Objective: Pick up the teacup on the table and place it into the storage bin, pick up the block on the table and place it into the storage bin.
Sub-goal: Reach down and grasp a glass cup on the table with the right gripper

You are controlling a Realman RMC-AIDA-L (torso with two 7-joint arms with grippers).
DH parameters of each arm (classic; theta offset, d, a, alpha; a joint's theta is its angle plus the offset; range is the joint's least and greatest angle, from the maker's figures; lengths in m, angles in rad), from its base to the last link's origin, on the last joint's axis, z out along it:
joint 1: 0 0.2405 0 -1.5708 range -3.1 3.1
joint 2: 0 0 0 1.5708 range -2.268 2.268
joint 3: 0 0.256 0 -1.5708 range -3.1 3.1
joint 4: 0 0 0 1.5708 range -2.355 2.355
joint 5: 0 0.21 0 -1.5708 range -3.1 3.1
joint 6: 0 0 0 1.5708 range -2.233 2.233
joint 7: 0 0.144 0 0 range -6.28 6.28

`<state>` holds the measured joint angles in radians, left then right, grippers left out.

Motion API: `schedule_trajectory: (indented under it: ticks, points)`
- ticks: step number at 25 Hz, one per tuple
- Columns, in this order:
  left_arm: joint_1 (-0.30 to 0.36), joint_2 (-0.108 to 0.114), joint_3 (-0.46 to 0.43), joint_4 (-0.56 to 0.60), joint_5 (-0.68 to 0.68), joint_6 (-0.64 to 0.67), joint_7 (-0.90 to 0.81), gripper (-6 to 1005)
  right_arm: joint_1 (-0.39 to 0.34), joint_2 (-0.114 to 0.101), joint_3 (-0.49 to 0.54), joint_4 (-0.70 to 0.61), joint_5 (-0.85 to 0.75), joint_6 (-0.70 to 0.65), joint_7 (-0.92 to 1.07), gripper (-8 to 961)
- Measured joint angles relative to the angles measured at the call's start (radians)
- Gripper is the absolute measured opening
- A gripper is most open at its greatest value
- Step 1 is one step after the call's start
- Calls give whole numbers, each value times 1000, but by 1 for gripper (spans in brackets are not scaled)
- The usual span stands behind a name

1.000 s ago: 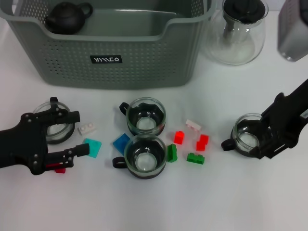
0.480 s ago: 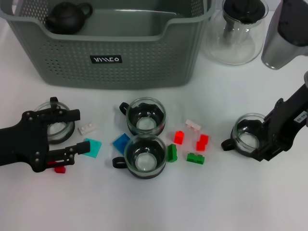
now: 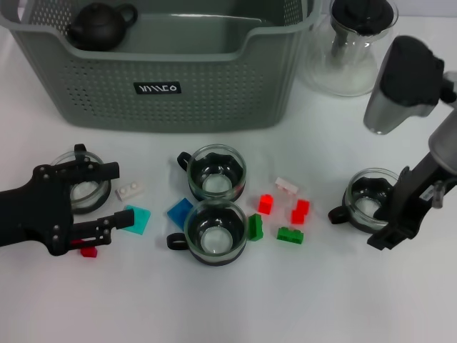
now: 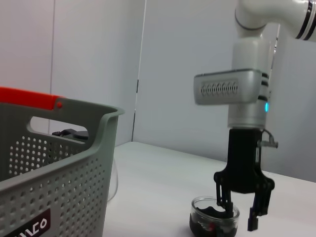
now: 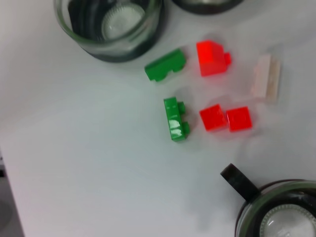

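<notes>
Teacups of clear glass, four (image 3: 368,200), and every small plastic block (image 3: 289,234) sit outside the grey-green perforated storage bin (image 3: 214,93); my right gripper (image 3: 393,214) straddles one cup, spread; my left gripper (image 3: 100,200) hovers spread.

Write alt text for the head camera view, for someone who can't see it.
The right gripper stands over a clear glass teacup on a white table, one finger inside it. The open left gripper hovers by a second teacup and a turquoise block. Behind them, a grey-green perforated storage bin holds a black teapot.
</notes>
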<state>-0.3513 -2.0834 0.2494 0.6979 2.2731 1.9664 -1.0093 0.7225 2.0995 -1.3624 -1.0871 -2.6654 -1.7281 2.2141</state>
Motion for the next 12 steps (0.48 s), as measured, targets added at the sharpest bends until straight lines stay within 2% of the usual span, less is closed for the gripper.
schedule_trajectory:
  ticks: [4,12]
  points:
    - [0,0,2,-1,0,0,0,742,-10,0,-38,10,0,39,-7,565]
    - [0,0,3,-5,0,-9,0,741,-13,1,-48,-1,4,45,-3,187]
